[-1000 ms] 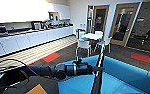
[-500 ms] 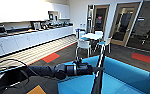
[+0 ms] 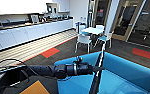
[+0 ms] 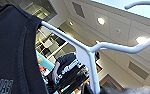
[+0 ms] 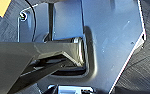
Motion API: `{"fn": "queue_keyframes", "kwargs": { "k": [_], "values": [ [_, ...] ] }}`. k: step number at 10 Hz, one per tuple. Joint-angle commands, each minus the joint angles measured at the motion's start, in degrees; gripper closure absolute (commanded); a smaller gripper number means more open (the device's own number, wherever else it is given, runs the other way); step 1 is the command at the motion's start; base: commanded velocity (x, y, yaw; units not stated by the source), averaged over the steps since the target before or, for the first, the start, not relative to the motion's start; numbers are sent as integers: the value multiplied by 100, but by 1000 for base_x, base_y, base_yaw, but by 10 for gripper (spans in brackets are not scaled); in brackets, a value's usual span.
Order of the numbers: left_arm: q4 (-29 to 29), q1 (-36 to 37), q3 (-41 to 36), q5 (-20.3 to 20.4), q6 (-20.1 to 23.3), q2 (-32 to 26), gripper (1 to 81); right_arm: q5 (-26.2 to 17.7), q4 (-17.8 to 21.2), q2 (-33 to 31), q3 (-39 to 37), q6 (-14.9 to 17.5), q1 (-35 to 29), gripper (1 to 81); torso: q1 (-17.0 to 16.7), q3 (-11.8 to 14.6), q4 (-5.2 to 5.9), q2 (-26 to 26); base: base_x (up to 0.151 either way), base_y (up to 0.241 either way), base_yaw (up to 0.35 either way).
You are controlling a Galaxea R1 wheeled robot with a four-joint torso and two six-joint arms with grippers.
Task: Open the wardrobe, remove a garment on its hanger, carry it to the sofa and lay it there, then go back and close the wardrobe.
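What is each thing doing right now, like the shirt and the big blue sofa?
black shirt: draped on the hanger, up in the air, not yet laid down.
hanger: held by the left gripper, above the sofa.
left gripper: shut on the hanger.
sofa: right under the arm, shirt not on it yet.
white chairs: standing upright by the white table.

Office breakroom: kitchenette counter, café table, glass doors.
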State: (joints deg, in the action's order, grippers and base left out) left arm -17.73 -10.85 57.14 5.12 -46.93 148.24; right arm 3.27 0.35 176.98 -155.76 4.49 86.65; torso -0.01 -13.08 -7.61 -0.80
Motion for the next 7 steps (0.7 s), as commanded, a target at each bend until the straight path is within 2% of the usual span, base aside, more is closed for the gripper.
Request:
{"fn": "queue_keyframes", "kwargs": {
  "k": [1,2,4,7],
  "values": [
    [-170,913,-150,288,79,39,811,-362,9,77,47,35,-152,10,1,20,0,0,75,0,0],
    [-170,913,-150,279,79,48,811,-371,9,68,47,35,-161,10,1,-142,0,0,75,0,0],
    [-170,913,-132,288,79,84,811,-362,9,68,47,35,-152,10,6,-275,0,2,75,0,0],
    [-161,913,-71,288,79,154,811,-371,9,77,47,35,-161,10,8,-264,0,5,75,0,0]
  ]
}}
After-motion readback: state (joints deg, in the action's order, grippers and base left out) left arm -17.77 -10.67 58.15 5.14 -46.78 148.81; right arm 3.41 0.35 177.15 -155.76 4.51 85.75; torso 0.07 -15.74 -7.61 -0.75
